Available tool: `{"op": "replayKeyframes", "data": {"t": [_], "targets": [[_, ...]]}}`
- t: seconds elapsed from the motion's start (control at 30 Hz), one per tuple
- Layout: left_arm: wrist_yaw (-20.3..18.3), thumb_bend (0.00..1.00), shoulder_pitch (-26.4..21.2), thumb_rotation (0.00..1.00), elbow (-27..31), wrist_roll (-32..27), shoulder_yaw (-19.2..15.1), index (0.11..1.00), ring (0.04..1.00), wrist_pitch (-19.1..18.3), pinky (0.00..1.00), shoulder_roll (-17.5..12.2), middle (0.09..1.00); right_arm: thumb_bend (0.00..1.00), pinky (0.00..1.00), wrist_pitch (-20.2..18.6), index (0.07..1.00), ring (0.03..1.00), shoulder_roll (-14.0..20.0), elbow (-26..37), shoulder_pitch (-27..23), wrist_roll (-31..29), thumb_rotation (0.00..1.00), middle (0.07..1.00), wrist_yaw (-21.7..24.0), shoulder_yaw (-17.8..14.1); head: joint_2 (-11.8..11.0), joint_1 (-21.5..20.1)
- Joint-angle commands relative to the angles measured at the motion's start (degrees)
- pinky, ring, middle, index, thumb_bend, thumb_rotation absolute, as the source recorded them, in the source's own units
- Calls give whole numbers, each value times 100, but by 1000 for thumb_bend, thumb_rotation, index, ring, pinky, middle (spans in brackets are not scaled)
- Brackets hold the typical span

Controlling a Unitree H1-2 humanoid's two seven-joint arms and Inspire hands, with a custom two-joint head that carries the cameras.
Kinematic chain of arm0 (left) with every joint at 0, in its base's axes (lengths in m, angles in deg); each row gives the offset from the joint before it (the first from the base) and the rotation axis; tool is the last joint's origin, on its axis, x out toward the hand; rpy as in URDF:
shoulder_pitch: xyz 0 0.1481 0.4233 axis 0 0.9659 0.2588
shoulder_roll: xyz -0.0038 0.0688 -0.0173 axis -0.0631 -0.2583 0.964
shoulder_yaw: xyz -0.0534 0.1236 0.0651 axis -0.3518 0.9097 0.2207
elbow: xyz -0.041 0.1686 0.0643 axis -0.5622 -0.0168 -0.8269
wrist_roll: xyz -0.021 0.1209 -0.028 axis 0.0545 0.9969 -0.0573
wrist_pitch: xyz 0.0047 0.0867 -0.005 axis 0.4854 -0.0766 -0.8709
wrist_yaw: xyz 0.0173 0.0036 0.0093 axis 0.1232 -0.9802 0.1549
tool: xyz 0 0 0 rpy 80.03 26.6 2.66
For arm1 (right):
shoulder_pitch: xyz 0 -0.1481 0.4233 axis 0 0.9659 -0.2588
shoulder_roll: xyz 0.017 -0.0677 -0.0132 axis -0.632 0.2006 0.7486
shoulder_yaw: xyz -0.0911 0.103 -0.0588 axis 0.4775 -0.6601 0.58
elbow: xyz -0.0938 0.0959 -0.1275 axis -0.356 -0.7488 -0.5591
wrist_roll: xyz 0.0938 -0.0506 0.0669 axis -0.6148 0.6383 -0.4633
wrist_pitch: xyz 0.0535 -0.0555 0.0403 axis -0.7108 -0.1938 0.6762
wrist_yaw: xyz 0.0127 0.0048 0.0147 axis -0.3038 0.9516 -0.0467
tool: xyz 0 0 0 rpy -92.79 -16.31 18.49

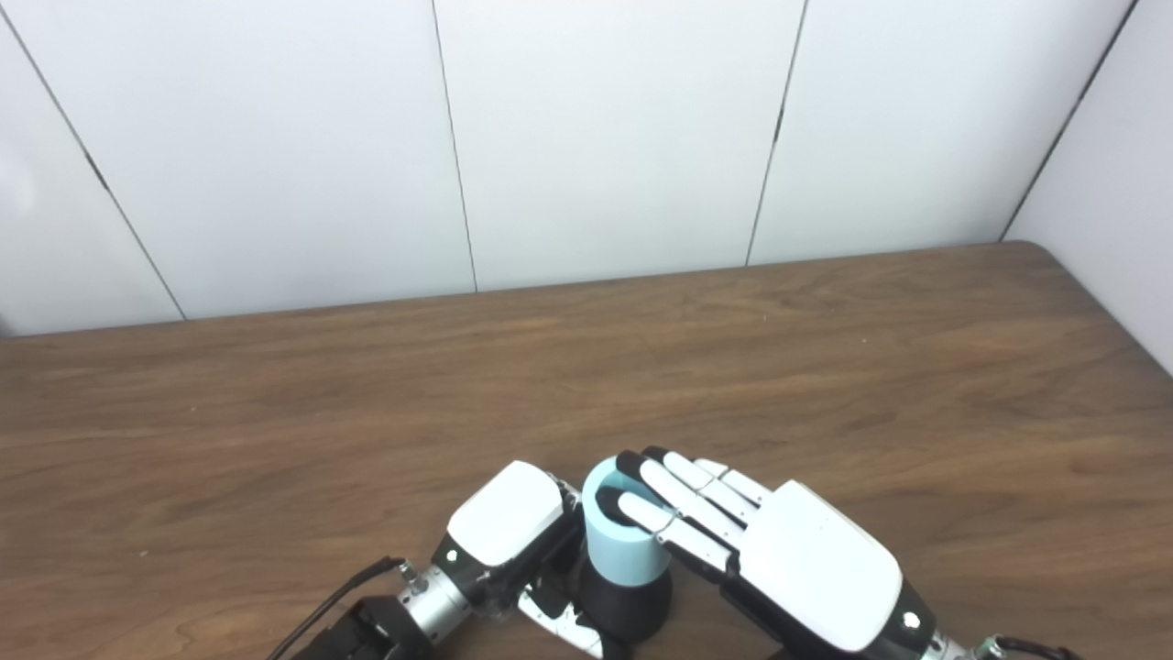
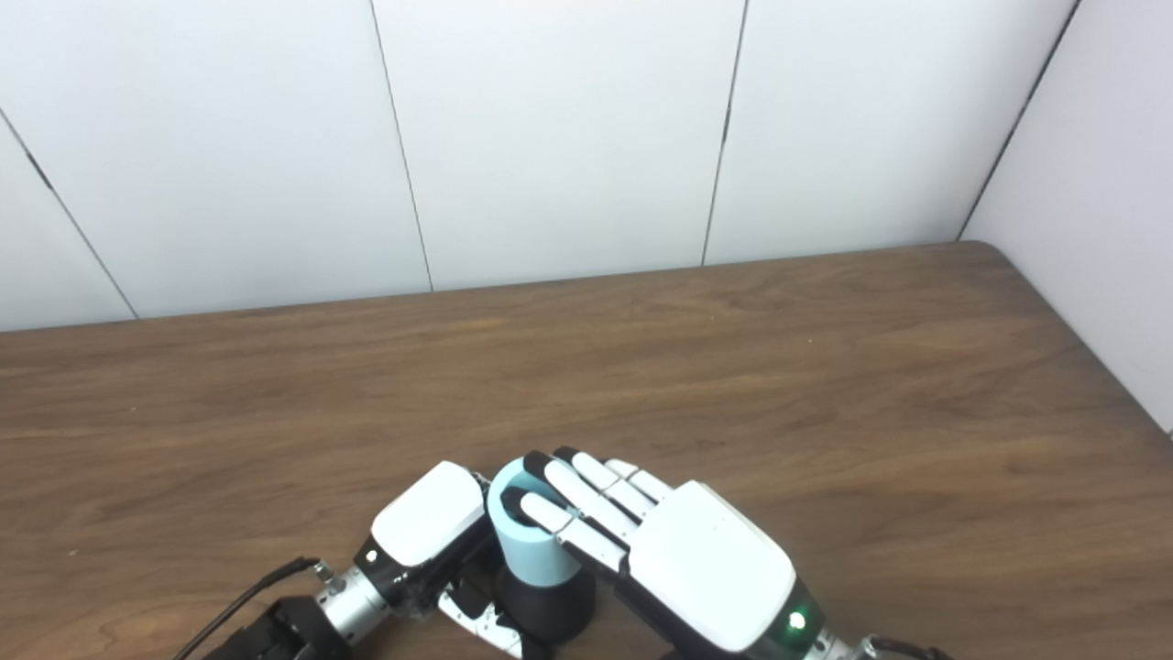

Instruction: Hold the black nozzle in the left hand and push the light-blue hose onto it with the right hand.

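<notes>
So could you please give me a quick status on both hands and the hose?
Left hand on nozzle. Right hand fingers on hose. Hose atop nozzle. Nothing in the way.

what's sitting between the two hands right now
The light-blue hose standing on the black nozzle fills the gap between the left hand and right hand, which flank it; both eye views show this.
</notes>
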Motion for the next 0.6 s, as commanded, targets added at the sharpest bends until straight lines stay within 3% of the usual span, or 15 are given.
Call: {"op": "replayKeyframes", "data": {"t": [0.0,0.57], "targets": [[-454,525,528,0,-591,224,261,483,170,-140,119,-108,471,750,867,-4,909,953,251,-297,264,183,975,956,922,246,4,0],[-461,525,535,0,-602,164,245,483,169,-127,117,-104,471,754,867,-152,904,947,314,-265,241,158,964,950,1016,330,15,14]]}}
